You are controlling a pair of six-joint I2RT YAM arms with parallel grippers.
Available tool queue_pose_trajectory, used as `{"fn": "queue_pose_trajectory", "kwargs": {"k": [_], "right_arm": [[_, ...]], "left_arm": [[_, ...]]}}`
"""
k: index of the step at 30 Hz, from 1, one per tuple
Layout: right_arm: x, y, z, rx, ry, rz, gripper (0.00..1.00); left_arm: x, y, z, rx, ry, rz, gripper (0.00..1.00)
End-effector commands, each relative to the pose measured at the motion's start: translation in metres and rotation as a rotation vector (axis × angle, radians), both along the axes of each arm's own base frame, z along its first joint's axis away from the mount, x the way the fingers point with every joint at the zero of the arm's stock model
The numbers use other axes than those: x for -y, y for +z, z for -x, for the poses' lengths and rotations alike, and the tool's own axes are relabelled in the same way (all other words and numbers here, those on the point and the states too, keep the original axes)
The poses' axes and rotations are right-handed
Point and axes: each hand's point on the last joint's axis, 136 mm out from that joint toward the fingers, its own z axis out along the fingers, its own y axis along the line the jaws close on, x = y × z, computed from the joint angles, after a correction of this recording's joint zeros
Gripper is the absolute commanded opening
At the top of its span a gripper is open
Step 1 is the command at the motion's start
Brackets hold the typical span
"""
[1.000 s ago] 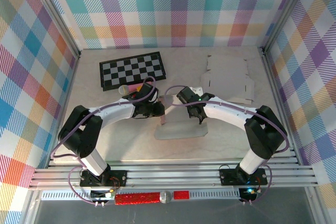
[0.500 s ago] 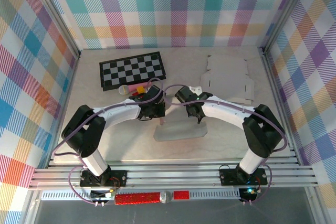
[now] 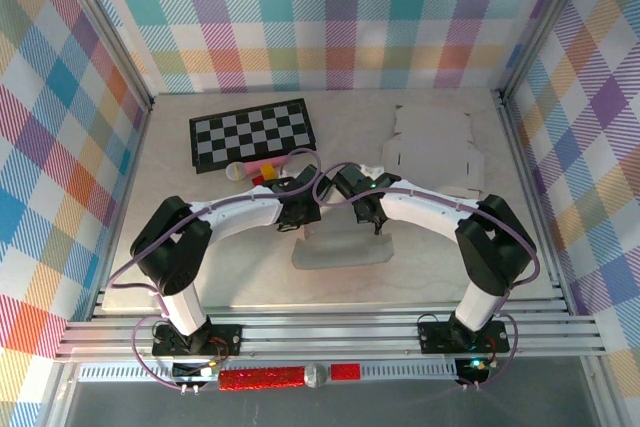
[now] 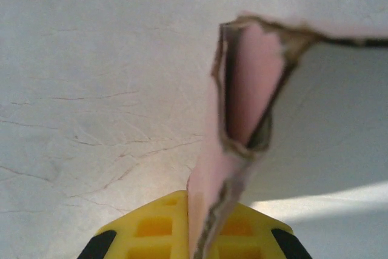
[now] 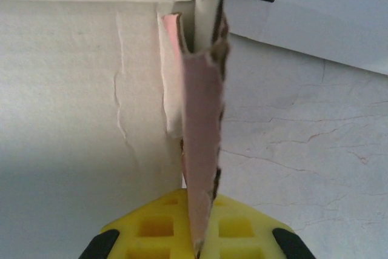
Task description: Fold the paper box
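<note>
The paper box (image 3: 340, 243) lies partly folded at the middle of the table, pink outside and pale grey-white inside. My left gripper (image 3: 300, 215) is shut on the box's left side flap (image 4: 233, 125), which stands up as a doubled pink panel between the yellow fingers (image 4: 148, 228). My right gripper (image 3: 372, 217) is shut on the right side flap (image 5: 200, 125), a thin pink panel rising edge-on from its yellow fingers (image 5: 239, 225). Both grippers sit close together over the box's far edge.
A black-and-white checkerboard (image 3: 252, 133) lies at the back left, with a small yellow and pink object (image 3: 252, 169) beside it. A second flat, unfolded box blank (image 3: 435, 152) lies at the back right. Plaid walls enclose the table (image 3: 230, 267).
My left gripper has moved right toward the box and closed on its left flap. The right gripper has shifted slightly, still holding its flap.
</note>
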Motion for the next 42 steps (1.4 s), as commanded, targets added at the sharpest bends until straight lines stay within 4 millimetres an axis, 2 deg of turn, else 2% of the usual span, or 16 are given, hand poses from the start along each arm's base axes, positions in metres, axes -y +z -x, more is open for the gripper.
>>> {"fn": "queue_pose_trajectory", "kwargs": {"k": [1,5,8,14,20,24,32,42], "right_arm": [[-0.004,0.001,0.0,-0.012,0.011,0.024,0.0],[-0.006,0.001,-0.001,-0.009,0.022,0.02,0.0],[-0.006,0.001,0.0,-0.008,0.026,0.018,0.0],[-0.006,0.0,0.0,-0.007,0.026,0.015,0.0],[-0.006,0.0,0.0,-0.009,0.024,0.015,0.0],[-0.005,-0.002,0.001,-0.015,0.017,0.018,0.0],[-0.007,-0.005,0.001,-0.027,0.015,0.009,0.0],[-0.008,-0.008,0.001,-0.039,0.018,0.013,0.0]], "left_arm": [[-0.019,-0.011,0.012,0.01,0.068,-0.17,0.0],[-0.007,-0.01,0.009,0.047,0.039,-0.089,0.0],[-0.001,-0.003,0.003,0.084,0.01,-0.025,0.13],[0.004,-0.002,0.0,0.071,-0.043,-0.05,0.22],[-0.002,-0.006,0.001,0.064,-0.053,-0.099,0.14],[-0.008,-0.011,0.002,0.048,-0.047,-0.157,0.0],[-0.02,-0.02,0.012,0.02,0.007,-0.258,0.0],[0.004,-0.006,0.006,0.069,-0.083,-0.194,0.0]]}}
